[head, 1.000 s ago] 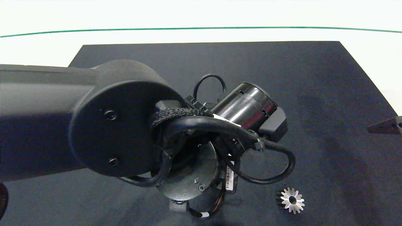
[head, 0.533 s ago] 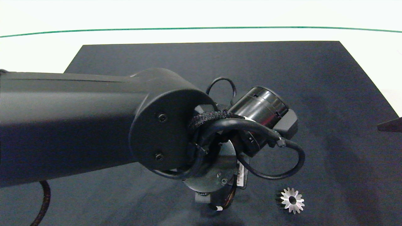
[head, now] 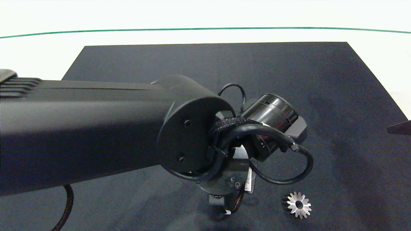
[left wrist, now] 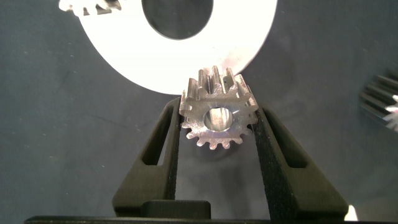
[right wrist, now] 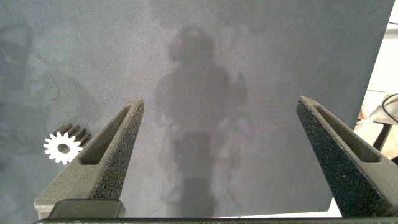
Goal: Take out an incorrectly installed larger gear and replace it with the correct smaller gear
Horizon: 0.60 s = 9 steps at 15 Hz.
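Dark cloth mat (head: 224, 64) on white table (head: 38, 54), green line (head: 205, 29) beyond.

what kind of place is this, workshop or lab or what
Probably a robot test bench for gear assembly: a white table covered by a dark mat, loose metal gears, and a white plate with a round hole. The left gripper holds the larger gear; the smaller gear lies aside.

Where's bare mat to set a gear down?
Free: mat beyond the left arm, and between the smaller gear and right gripper. Crowded: under the left gripper, holding the larger gear by the white plate.
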Motion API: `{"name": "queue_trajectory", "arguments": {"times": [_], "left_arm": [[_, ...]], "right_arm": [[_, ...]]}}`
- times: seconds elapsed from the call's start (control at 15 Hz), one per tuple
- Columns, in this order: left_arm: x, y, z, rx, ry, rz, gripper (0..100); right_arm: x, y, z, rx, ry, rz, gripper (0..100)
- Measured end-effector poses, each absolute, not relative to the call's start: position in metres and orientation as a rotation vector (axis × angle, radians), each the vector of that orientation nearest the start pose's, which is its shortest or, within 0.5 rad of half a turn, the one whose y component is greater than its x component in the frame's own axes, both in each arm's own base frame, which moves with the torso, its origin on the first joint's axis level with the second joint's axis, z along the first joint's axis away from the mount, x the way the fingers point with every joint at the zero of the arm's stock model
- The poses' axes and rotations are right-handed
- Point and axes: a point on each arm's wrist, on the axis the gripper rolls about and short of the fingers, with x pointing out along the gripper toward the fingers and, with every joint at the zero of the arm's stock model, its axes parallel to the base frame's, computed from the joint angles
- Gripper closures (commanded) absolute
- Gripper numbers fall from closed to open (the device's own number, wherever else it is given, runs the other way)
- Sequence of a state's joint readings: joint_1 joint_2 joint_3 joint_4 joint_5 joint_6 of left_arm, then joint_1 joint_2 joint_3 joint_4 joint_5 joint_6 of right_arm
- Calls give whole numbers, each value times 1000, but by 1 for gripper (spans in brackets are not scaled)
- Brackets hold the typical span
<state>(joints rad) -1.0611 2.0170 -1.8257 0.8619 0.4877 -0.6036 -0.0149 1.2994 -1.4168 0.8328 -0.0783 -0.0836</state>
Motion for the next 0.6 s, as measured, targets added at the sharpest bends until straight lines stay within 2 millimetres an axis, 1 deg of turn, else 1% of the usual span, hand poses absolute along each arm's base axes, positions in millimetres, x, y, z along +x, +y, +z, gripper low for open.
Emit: {"name": "queue_trajectory", "arguments": {"times": [0.2,0.33,0.6], "left_arm": [[193,-315,219,221,810,-184,72],[193,-317,215,234,811,-176,72],[192,-317,214,245,820,-173,72]], "right_arm": [[161,-4,317,-101,719,-55,0],[161,-4,317,-100,719,-53,0],[161,-4,317,-100,719,-51,0]]}}
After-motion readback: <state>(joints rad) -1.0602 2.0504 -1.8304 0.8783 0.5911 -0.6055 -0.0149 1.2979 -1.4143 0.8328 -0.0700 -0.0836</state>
